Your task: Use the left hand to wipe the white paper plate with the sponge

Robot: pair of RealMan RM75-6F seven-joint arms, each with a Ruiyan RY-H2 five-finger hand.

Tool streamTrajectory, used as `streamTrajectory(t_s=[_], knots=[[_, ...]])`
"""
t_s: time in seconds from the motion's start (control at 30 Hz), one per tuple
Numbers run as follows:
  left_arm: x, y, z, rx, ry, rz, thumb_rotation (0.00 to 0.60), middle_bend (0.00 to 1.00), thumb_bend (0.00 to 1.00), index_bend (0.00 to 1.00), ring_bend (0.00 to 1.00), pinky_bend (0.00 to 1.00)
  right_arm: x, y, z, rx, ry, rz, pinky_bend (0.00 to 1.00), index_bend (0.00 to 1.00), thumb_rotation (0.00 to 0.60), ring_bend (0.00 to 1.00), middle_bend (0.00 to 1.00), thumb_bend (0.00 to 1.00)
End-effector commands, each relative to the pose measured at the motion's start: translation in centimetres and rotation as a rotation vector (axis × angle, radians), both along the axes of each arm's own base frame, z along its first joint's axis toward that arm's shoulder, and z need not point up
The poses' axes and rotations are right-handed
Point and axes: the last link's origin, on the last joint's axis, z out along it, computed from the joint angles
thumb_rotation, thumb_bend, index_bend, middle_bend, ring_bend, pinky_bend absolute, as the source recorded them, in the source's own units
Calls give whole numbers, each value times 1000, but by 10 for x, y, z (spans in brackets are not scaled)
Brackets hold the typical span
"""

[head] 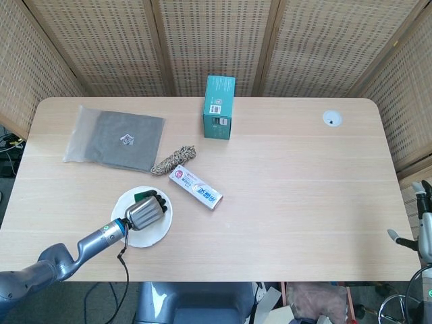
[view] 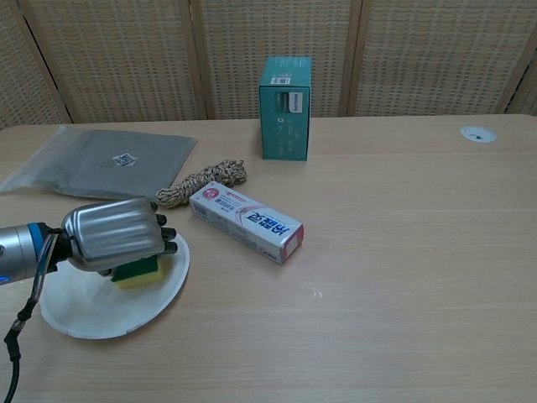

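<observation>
The white paper plate point(head: 150, 235) point(view: 92, 311) lies near the table's front left. My left hand point(head: 145, 212) point(view: 113, 236) grips a yellow sponge with a green top point(view: 138, 270) point(head: 142, 196) and presses it on the plate's far right part. The hand covers most of the sponge. Only a small part of my right hand point(head: 424, 216) shows at the head view's right edge, off the table; how its fingers lie cannot be seen.
A toothpaste box point(head: 195, 187) point(view: 245, 222) lies just right of the plate. A coil of rope point(head: 173, 159) point(view: 203, 181) sits behind it. A grey bagged cloth point(head: 116, 138) point(view: 96, 159) is at back left, a teal box point(head: 219, 106) point(view: 285, 107) at back centre.
</observation>
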Motion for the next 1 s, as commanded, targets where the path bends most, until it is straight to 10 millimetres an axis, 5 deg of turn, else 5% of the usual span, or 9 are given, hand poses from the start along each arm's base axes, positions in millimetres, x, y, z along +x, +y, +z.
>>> streamTrajectory(t_s=[0.03, 0.27, 0.7, 1.0], knots=[[8, 3, 11, 14, -52, -8, 600, 576, 458, 768, 481, 538, 0, 0, 0, 1, 0, 1, 0, 16, 600, 0, 0, 0], [19, 6, 26, 19, -123, 27, 600, 576, 457, 768, 481, 538, 1, 1, 0, 1, -2, 4, 0, 16, 600, 0, 0, 0], [-2, 1, -4, -20, -24, 119, 600, 576, 457, 768, 481, 538, 0, 0, 0, 6, 0, -3, 0, 16, 600, 0, 0, 0], [7, 3, 4, -14, -58, 93, 600, 576, 457, 768, 481, 538, 0, 0, 0, 3, -1, -3, 0, 16, 600, 0, 0, 0]])
